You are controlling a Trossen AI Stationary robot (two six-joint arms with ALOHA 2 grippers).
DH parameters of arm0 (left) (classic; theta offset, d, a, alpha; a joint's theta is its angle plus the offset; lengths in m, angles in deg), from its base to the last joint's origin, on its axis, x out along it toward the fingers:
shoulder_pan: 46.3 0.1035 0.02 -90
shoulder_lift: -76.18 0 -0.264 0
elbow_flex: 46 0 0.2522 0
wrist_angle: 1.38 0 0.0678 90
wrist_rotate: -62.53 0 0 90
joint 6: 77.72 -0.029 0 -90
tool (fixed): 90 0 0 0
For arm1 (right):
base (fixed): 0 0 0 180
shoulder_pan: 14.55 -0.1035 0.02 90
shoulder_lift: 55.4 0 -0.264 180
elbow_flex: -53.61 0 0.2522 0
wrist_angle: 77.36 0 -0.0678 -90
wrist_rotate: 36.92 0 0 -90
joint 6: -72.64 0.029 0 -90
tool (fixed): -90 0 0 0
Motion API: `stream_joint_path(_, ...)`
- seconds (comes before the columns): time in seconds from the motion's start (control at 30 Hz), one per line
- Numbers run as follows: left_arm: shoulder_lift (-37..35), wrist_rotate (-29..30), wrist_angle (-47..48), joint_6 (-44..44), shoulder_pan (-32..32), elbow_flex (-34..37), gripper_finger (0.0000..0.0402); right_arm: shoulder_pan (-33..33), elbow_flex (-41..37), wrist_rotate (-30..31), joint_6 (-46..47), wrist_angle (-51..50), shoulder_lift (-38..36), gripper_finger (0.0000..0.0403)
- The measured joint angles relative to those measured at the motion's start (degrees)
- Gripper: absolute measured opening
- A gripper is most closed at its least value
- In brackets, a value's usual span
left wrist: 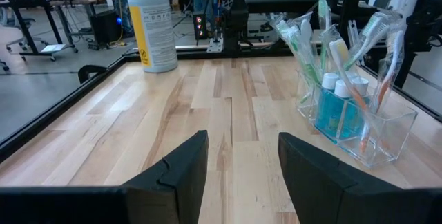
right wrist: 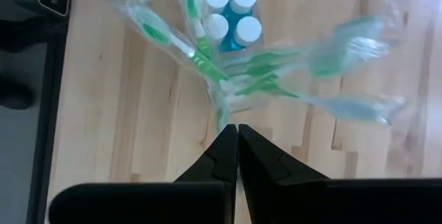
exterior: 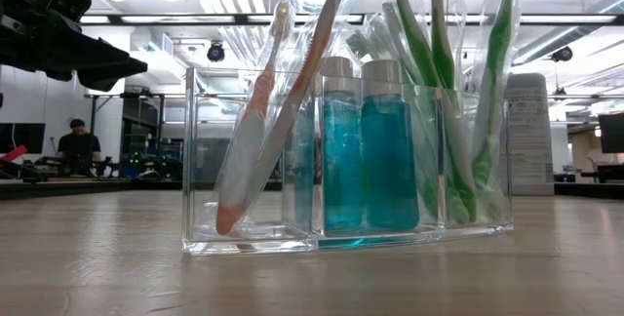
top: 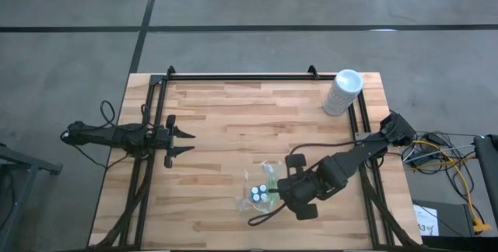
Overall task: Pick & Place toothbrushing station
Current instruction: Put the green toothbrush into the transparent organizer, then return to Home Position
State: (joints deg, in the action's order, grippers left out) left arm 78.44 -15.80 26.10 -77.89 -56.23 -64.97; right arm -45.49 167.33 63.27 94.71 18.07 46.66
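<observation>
From above, a wooden table [top: 233,127] with light planks stands on a gray floor. A black frame runs around its edges. A white canister [top: 342,92] stands at the far right corner. The left gripper [top: 184,142] waits over the left side of the table with its two fingers apart and nothing in them. The right gripper [top: 274,192] sits over the clear organizer [top: 261,190], near the front middle of the table. Four white bottle caps [top: 261,191] show inside it.

From table height, the clear organizer [exterior: 346,165] stands on the wood. It has compartments. An orange toothbrush [exterior: 261,121] in a clear wrapper leans in the left one. Blue bottles [exterior: 366,150] with white caps stand in the middle. Green toothbrushes [exterior: 458,111] in wrappers stand in the right one. Behind is a big room with ceiling lights, and a person sits far off at the left.

From the left wrist, the two dark fingers [left wrist: 183,172] stand apart over bare wood. The canister [left wrist: 153,30], white with a yellow stripe, stands at the far edge. The organizer [left wrist: 352,113] sits well away from this gripper.

From the right wrist, the two fingers [right wrist: 221,158] are pressed together, just over the organizer. Their tips are right at the end of a wrapped green toothbrush [right wrist: 207,65]. I cannot tell if they pinch it. More wrapped toothbrushes fan out beside the blue bottles [right wrist: 231,13].
</observation>
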Motion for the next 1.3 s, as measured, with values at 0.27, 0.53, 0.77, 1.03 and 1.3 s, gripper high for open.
stream_joint_path(0.27, 0.0, 0.0, 0.0, 0.0, 0.0, 0.0, 0.0181, 0.1, 0.0, -0.2, 0.0, 1.9, 1.8, 0.0008)
stream_joint_path(0.53, 0.0, 0.0, 0.0, 0.0, 0.0, 0.0, 0.0181, 0.2, 0.0, 0.2, 0.5, 4.0, 2.0, 0.0008)
stream_joint_path(0.77, 0.0, 0.0, 0.0, 0.0, 0.0, 0.0, 0.0181, 0.3, 0.0, 1.6, -0.2, 5.2, 1.6, 0.0010)
stream_joint_path(1.03, 0.0, 0.0, 0.0, 0.0, 0.0, 0.0, 0.0181, 0.2, 0.0, 2.4, -0.3, 6.7, 0.9, 0.0042)
stream_joint_path(1.3, 0.0, 0.0, 0.0, 0.0, 0.0, 0.0, 0.0181, 0.2, 0.0, 7.6, -0.3, 10.1, -0.8, 0.0073)
